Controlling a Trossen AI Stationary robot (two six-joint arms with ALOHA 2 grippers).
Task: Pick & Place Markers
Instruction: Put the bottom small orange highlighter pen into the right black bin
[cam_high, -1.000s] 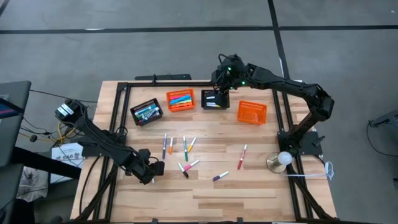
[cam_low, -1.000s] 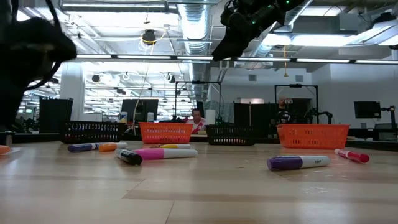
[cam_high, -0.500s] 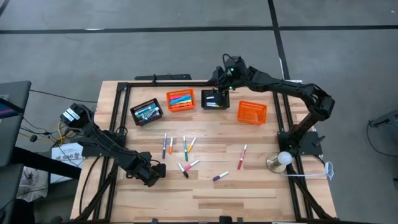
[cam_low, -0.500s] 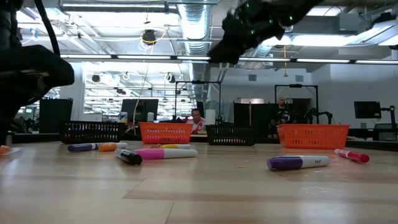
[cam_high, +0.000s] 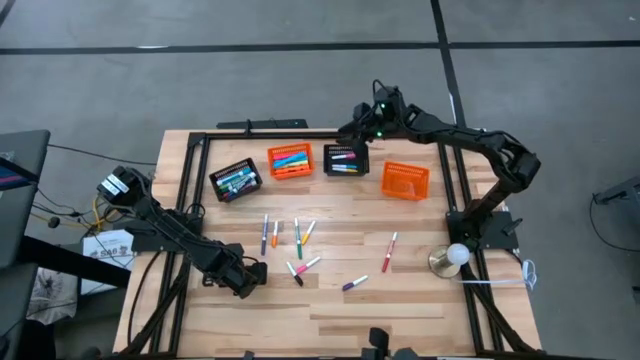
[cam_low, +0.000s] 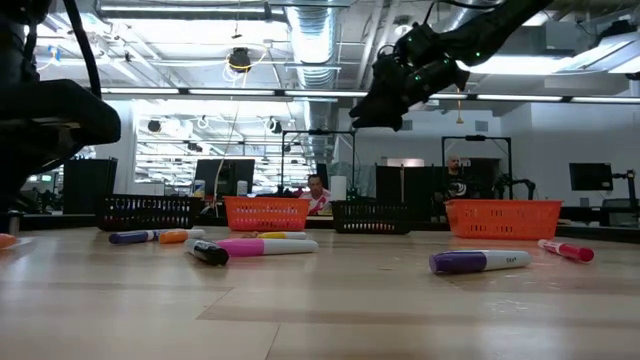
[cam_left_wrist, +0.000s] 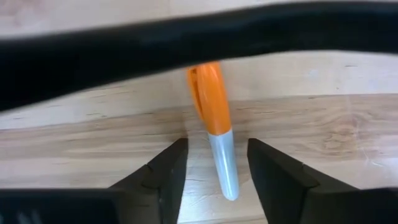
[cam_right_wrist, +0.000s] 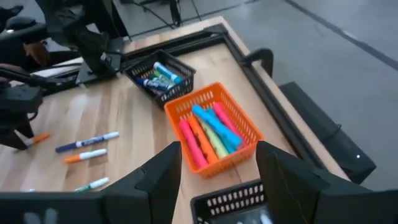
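An orange-capped marker (cam_left_wrist: 214, 118) with a pale barrel lies flat on the wooden table near its left front. My left gripper (cam_left_wrist: 217, 162) points down over it, open, one finger on either side of the barrel with a gap showing on both sides. In the high view that gripper (cam_high: 246, 276) sits left of the loose markers (cam_high: 297, 236). A red marker (cam_high: 389, 251) and a purple marker (cam_high: 354, 284) lie further right. My right gripper (cam_high: 352, 133) hangs open and empty above the far black basket (cam_high: 345, 160).
Four small baskets stand in a row at the back: a black basket (cam_high: 236, 181) and an orange basket (cam_right_wrist: 211, 134) with markers in them, the second black one, and a tilted orange basket (cam_high: 405, 180). A white ball on a round base (cam_high: 455, 255) stands at the right edge.
My left gripper has sunk a little toward the table and then kept still. My right gripper has stayed over the far black basket, coming lower and rolling somewhat.
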